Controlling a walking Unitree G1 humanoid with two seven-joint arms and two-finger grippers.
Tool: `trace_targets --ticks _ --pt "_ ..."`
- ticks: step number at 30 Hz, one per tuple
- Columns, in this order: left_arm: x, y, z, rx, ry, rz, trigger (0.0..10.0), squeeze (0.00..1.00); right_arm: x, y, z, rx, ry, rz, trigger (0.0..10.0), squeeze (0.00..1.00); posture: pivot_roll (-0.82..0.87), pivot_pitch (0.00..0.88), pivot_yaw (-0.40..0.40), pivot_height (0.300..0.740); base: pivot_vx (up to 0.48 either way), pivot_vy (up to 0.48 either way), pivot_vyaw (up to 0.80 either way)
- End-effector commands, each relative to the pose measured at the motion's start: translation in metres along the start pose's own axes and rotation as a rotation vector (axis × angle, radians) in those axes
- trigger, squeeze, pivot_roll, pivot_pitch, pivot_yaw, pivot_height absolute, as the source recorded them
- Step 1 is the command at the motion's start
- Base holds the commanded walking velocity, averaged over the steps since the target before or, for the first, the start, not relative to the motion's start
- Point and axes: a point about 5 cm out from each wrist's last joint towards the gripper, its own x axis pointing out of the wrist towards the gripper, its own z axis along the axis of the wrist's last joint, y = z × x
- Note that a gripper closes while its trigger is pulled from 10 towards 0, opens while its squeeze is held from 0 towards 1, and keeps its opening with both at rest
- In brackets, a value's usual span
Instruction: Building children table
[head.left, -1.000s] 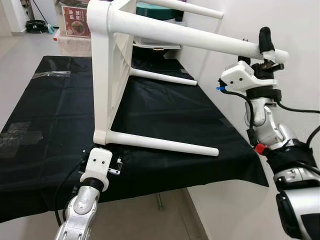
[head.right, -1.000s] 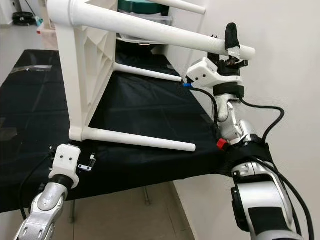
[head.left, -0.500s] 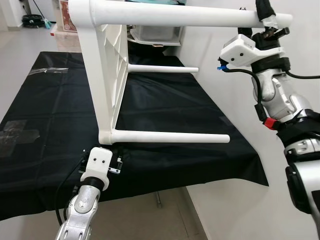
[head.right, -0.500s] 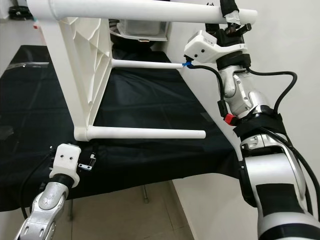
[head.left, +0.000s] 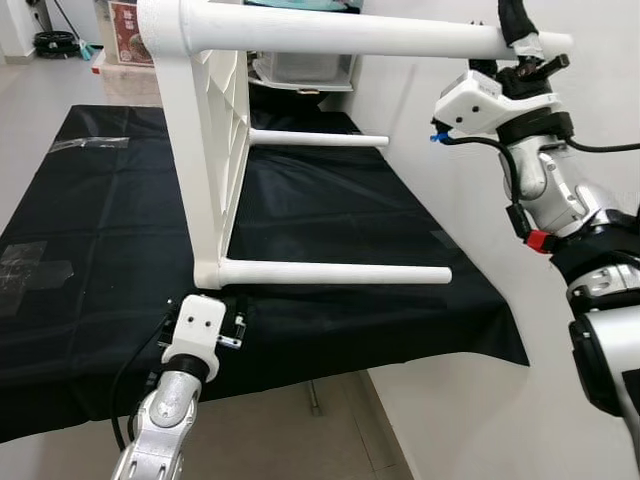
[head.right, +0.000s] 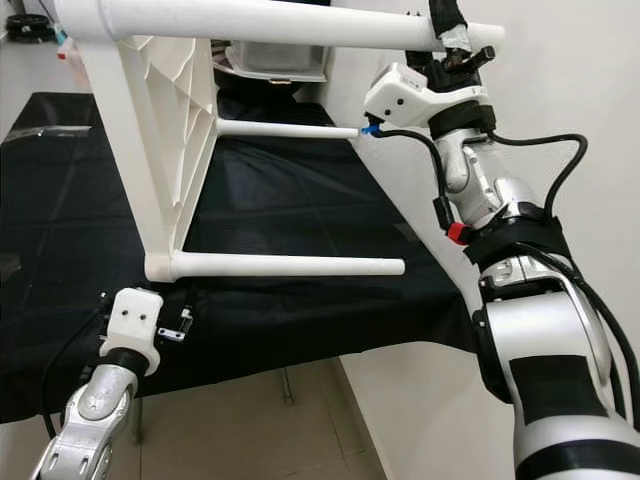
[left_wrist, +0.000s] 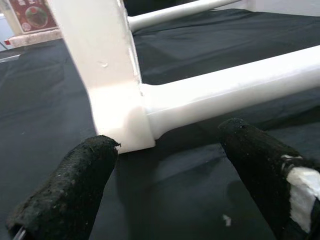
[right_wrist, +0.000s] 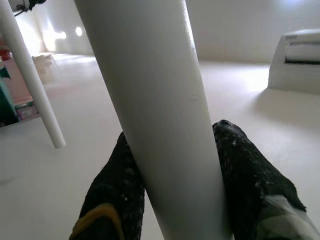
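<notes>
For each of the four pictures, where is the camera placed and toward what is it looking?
Left eye view: on the head, looking down at the white table lying on its side on the black cloth; both arms show.
Right eye view: same scene.
Left wrist view: between the open left gripper, facing the table's lower corner.
Right wrist view: the right gripper clamps the top leg.

Children's table (head.left: 215, 150): plain white. Cloth (head.left: 90, 240): plain black. Gripper fingers (left_wrist: 75, 195): black. Far storage bin (head.left: 300, 68): apparently grey. Wall (head.left: 420, 200): white.
</notes>
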Motion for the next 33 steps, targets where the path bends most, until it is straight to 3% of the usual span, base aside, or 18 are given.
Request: trace_targets --ticks 1,4,5,6,8,9,10,14,15,20,27,29,33 --pt "-0.002 -0.001 -0.002 0.014 0.008 -0.007 10.0 0.00 0.014 -0.010 0.016 0.220 -0.002 -0.125 0.0 0.00 0.10 0.000 -0.174 0.740 0.000 0.000 0.00" --pt "-0.002 0.000 -0.002 0.015 0.009 -0.004 10.0 0.00 0.014 -0.008 0.015 0.258 0.024 -0.123 0.0 0.00 0.10 0.000 -0.174 0.740 0.000 0.000 0.00" --pt "-0.002 0.001 -0.002 0.017 0.009 0.000 10.0 0.00 0.015 -0.005 0.011 0.359 0.101 -0.121 0.0 0.00 0.11 0.000 -0.176 0.740 0.000 0.000 0.00" --pt "-0.002 0.001 -0.002 0.017 0.009 0.000 10.0 0.00 0.015 -0.005 0.011 0.359 0.101 -0.121 0.0 0.00 0.11 0.000 -0.176 0.740 0.000 0.000 0.00" --pt "-0.003 0.001 -0.002 0.017 0.010 0.002 10.0 0.00 0.011 0.005 0.001 0.560 0.257 -0.117 0.0 0.00 0.11 0.000 -0.177 0.740 0.000 0.000 0.00" --pt "-0.003 0.001 -0.002 0.017 0.010 0.002 10.0 0.00 0.011 0.005 0.001 0.560 0.257 -0.117 0.0 0.00 0.11 0.000 -0.177 0.740 0.000 0.000 0.00" --pt "-0.004 0.001 -0.002 0.016 0.011 0.003 10.0 0.00 0.006 0.014 -0.006 0.706 0.370 -0.116 0.0 0.00 0.11 0.000 -0.178 0.740 0.000 0.000 0.00" --pt "-0.004 0.002 -0.003 0.017 0.012 0.005 10.0 0.00 -0.004 0.029 -0.018 0.920 0.566 -0.132 0.0 0.00 0.11 0.000 -0.178 0.740 0.000 0.000 0.00" --pt "-0.004 0.002 -0.003 0.017 0.012 0.005 10.0 0.00 -0.004 0.029 -0.018 0.920 0.566 -0.132 0.0 0.00 0.11 0.000 -0.178 0.740 0.000 0.000 0.00" --pt "-0.004 0.003 -0.002 0.020 0.011 0.010 10.0 0.00 -0.014 0.047 -0.020 1.102 0.706 -0.099 0.0 0.00 0.12 0.000 -0.178 0.740 0.000 0.000 0.00" --pt "-0.005 0.003 -0.003 0.018 0.013 0.011 10.0 0.00 -0.008 0.053 -0.014 1.284 0.764 -0.059 0.0 0.00 0.12 0.000 -0.183 0.740 0.000 0.000 0.00" --pt "-0.005 0.002 -0.003 0.017 0.014 0.009 10.0 0.00 -0.006 0.059 -0.008 1.401 0.801 -0.013 0.0 0.00 0.12 0.000 -0.183 0.740 0.000 0.000 0.00" --pt "-0.005 0.002 -0.002 0.016 0.013 0.008 10.0 0.00 -0.004 0.064 -0.001 1.398 0.798 0.046 0.0 0.00 0.12 0.000 -0.185 0.740 0.000 0.000 0.00"
